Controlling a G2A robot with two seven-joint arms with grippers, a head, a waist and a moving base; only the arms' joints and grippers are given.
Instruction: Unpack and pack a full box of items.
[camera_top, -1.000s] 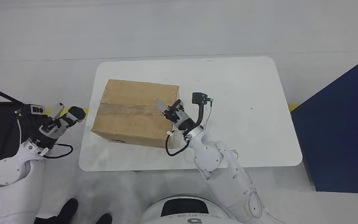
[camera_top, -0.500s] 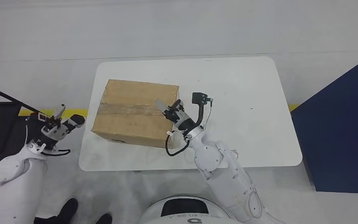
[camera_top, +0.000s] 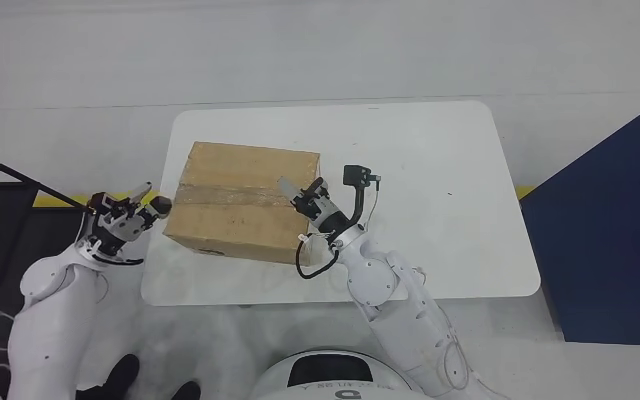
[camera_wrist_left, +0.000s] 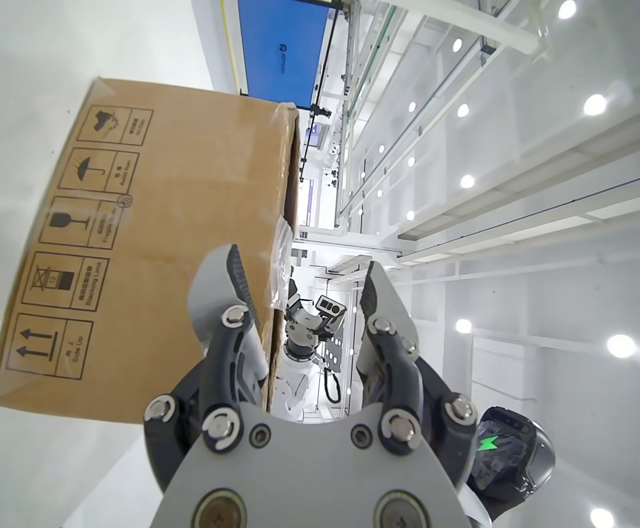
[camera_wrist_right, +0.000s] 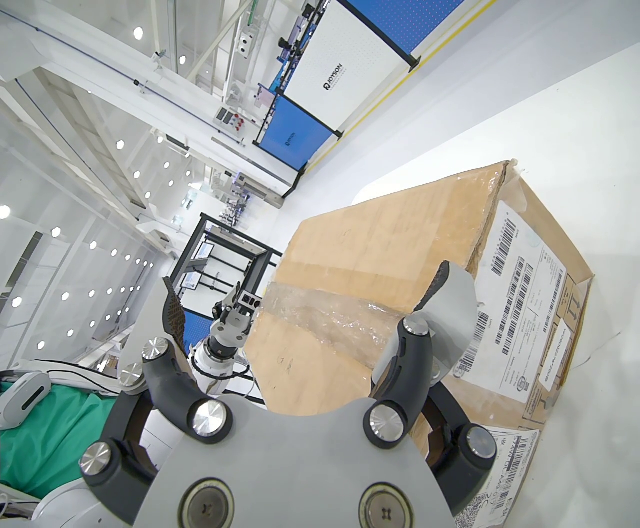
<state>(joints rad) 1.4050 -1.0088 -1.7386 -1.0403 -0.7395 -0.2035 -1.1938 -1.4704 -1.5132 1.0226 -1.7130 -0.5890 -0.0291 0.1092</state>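
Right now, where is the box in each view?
Top view: box on the table's left half.
Left wrist view: box's symbol-printed end, just beyond the left gripper.
Right wrist view: box's taped top and labelled end, beyond the right gripper.
Shared landmark: clear tape along the top seam.

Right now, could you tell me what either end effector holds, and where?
Nothing: the left end effector and right end effector are open by the box.

My top camera looks straight down at the table (camera_top: 430, 180); my wrist cameras face the cardboard box (camera_top: 245, 200) closely from opposite ends.
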